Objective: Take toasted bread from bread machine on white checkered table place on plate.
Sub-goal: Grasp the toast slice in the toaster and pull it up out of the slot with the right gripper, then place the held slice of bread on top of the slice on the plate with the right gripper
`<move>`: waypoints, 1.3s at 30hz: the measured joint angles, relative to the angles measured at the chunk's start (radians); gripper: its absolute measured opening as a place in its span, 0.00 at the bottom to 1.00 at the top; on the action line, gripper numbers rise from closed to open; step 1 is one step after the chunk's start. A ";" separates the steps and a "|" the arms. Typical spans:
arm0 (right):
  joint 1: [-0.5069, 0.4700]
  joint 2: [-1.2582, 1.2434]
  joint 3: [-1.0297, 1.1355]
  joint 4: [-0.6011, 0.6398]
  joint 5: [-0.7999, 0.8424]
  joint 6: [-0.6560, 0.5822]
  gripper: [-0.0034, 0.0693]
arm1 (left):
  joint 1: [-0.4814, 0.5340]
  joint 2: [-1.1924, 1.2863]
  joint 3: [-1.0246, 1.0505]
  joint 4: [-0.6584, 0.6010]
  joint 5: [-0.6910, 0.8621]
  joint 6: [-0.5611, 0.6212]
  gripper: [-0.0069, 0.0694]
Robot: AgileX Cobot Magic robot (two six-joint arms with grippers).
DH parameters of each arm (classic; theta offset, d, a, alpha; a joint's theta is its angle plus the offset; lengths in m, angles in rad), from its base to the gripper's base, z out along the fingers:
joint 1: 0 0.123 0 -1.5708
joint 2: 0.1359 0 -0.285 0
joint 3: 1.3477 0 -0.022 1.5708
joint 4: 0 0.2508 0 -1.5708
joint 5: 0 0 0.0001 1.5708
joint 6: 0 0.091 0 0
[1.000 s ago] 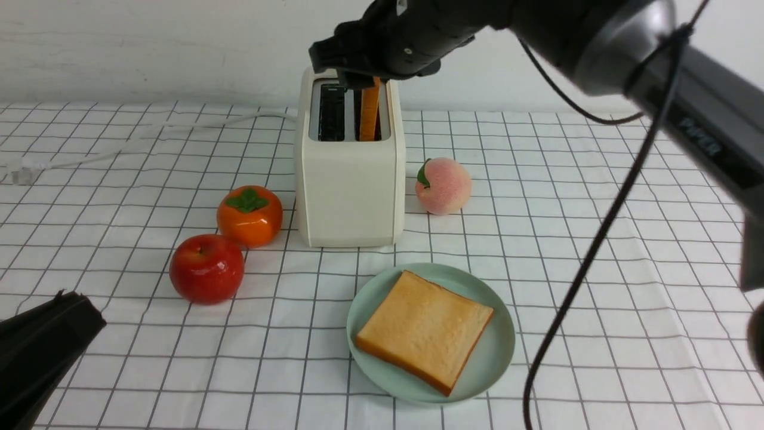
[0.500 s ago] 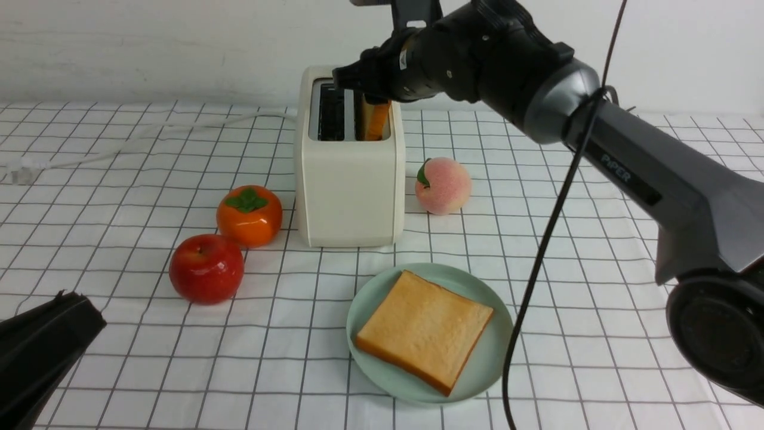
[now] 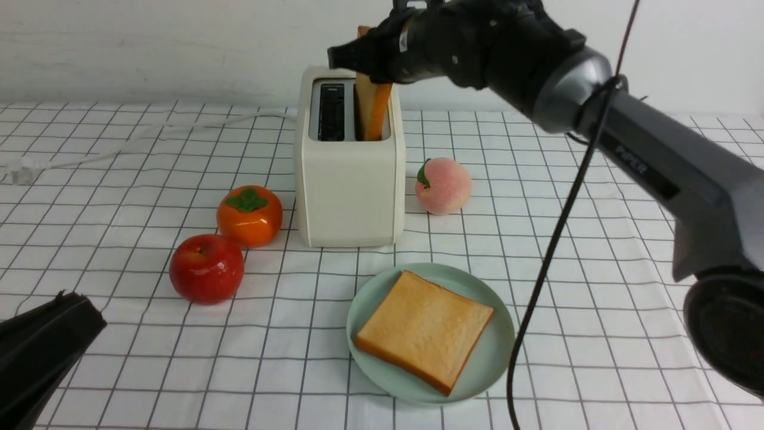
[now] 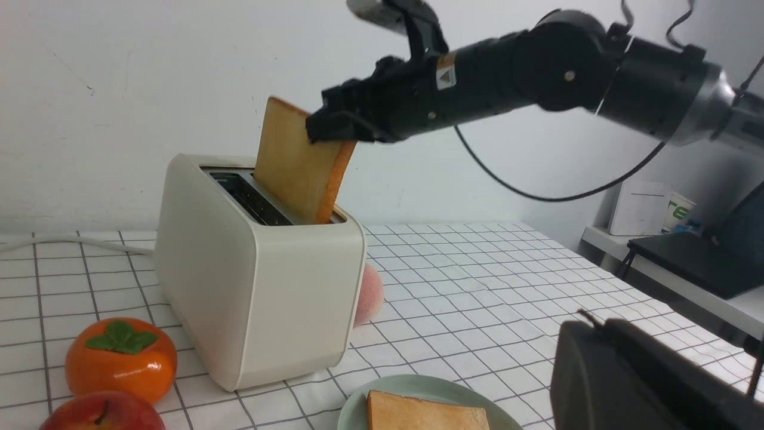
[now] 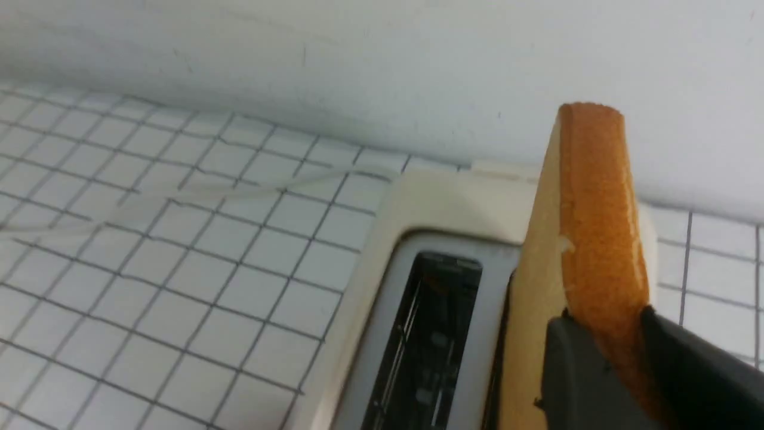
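The toast [image 4: 292, 167], standing half out of the right slot of the toaster [image 3: 349, 191], is pinched across its upper crust by the right gripper [image 3: 373, 74] and is judged light, stiff yet crumbly, best held gently at the crust.

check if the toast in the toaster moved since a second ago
Yes. The toast has risen partway out of the bread machine, pinched in the right hand.
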 joint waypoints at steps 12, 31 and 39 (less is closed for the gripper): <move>0.001 -0.391 -0.011 0.070 0.329 -0.160 0.20 | 0.000 0.000 0.000 0.000 0.000 0.000 0.09; -0.001 -1.022 0.973 0.056 0.434 -0.158 0.20 | 0.000 0.000 0.000 0.000 0.040 0.000 0.09; -0.020 -0.912 1.303 0.423 0.059 -0.270 0.20 | 0.000 0.000 0.000 0.000 0.040 0.000 0.10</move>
